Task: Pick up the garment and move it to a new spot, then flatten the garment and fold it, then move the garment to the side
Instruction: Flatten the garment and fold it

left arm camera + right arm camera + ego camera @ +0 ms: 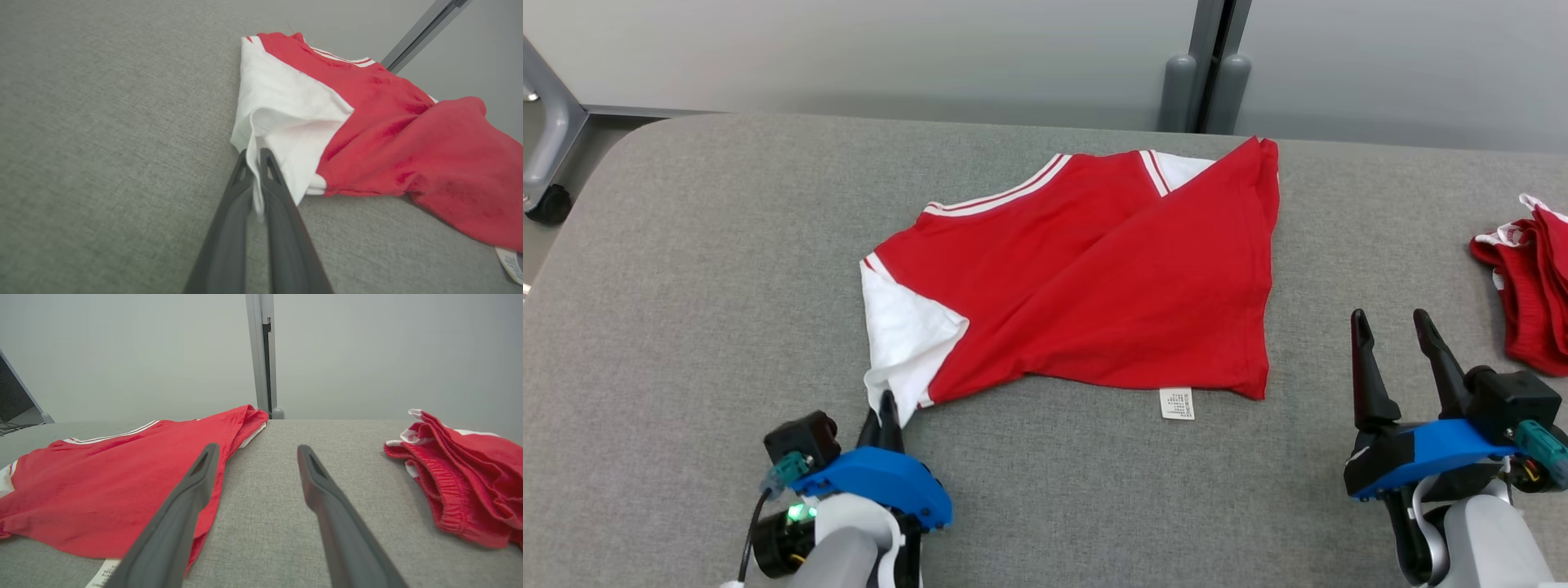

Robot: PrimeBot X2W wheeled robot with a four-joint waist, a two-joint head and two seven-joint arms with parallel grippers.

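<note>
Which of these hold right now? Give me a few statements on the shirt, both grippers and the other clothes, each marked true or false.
1. The left gripper is shut on the white sleeve of the red shirt. True.
2. The right gripper grips the shirt's hem. False: it is open and empty, to the right of the shirt.
3. A pile of red clothes lies at the right end of the table. True.
4. The shirt's label is tucked out of sight. False: it sticks out from the near hem.
</note>
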